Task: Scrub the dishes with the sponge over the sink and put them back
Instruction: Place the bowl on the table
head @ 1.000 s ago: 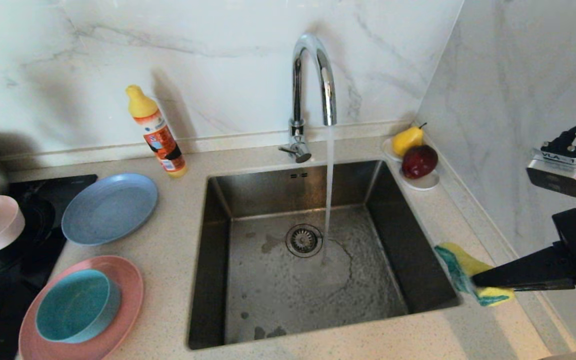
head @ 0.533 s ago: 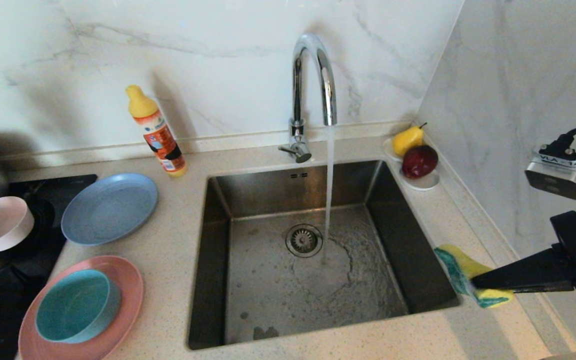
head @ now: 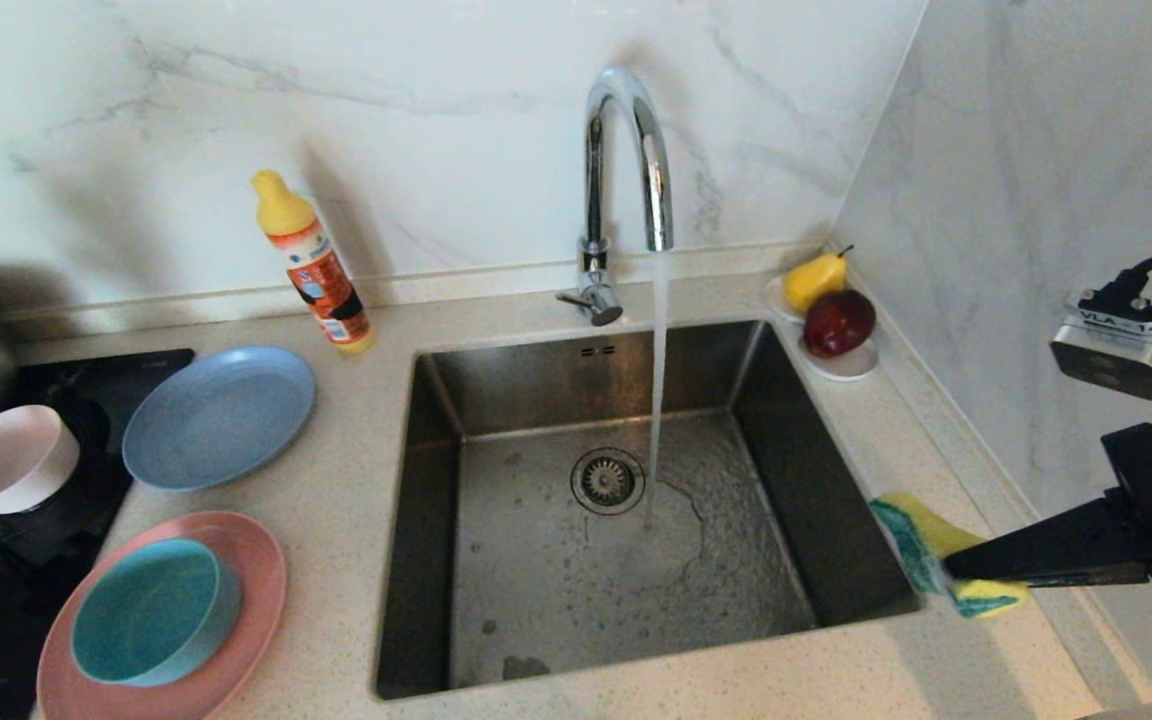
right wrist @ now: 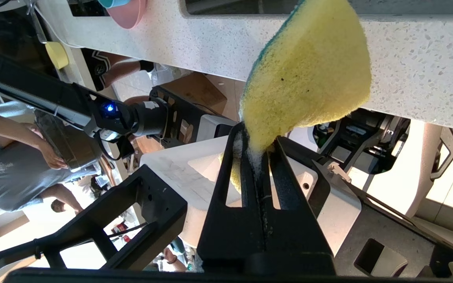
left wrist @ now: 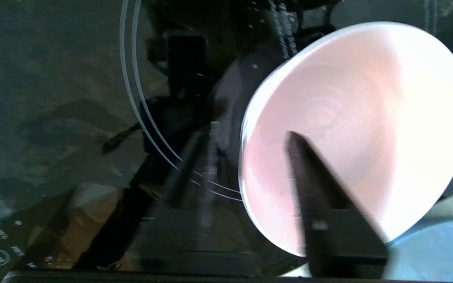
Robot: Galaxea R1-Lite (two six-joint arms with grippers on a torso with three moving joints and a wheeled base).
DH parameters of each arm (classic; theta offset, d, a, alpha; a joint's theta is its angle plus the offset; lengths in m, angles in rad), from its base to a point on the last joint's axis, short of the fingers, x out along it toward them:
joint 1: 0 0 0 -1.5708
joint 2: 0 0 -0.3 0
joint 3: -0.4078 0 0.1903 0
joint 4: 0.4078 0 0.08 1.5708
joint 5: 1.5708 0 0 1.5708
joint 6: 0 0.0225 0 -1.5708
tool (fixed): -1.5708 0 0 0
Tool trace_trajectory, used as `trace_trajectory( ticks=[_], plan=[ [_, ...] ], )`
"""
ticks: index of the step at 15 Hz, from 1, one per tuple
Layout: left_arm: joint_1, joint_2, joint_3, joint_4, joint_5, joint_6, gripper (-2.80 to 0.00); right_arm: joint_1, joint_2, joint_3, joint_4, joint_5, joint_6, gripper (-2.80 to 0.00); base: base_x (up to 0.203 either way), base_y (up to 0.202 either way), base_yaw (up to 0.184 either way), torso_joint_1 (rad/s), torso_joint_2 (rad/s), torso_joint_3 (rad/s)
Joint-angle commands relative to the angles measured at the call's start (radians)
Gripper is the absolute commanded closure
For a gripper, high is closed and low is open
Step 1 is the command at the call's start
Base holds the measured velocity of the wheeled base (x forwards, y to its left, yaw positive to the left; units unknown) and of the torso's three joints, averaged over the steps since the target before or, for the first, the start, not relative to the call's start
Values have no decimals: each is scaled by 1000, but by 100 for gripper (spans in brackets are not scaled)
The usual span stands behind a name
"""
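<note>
- Yellow sponge (head: 936,553), one, green scouring side facing the sink (head: 626,500); clenched in jaws of right gripper (head: 951,572), long axis running from sink edge toward desk (head: 336,520) front, above right rim.
- Dishes, four: grey-blue plate (head: 219,417) flat on desk; salmon-pink plate (head: 246,590) nearer front, teal bowl (head: 154,611) upright inside it; pale pink bowl (head: 6,458) upright on black hob (head: 106,390).
- Left gripper (left wrist: 246,173) at pale pink bowl, one finger inside, one outside the rim; jaws parted, grip not discernible.
- Tap (head: 626,170), one, water running.
</note>
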Motion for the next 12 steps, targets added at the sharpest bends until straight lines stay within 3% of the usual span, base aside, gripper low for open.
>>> trace_trajectory(
  ticks=[1, 5, 6, 7, 9, 12],
  plan=[
    [0, -37, -2, 5, -23, -5, -280, 0, 0, 3, 5, 4, 3, 0, 0, 0, 0, 0, 0, 0],
    [0, -213, -4, 64, -108, -8, -280, 1, -10, 1, 5, 4, 3, 0, 0, 0, 0, 0, 0, 0],
    [-1, -263, -8, 93, -136, -6, -253, 1, -14, 0, 5, 4, 3, 0, 0, 0, 0, 0, 0, 0],
    [-1, -314, -19, 142, -160, 2, 0, 1, -16, 0, 5, 4, 3, 0, 0, 0, 0, 0, 0, 0],
    [-21, -398, -37, 280, -186, 101, 0, 1, -25, 1, 5, 4, 4, 0, 0, 0, 0, 0, 0, 0],
    [-60, -446, 5, 452, -202, 379, 0, 0, -33, 3, 6, 2, 5, 0, 0, 0, 0, 0, 0, 0]
  ],
)
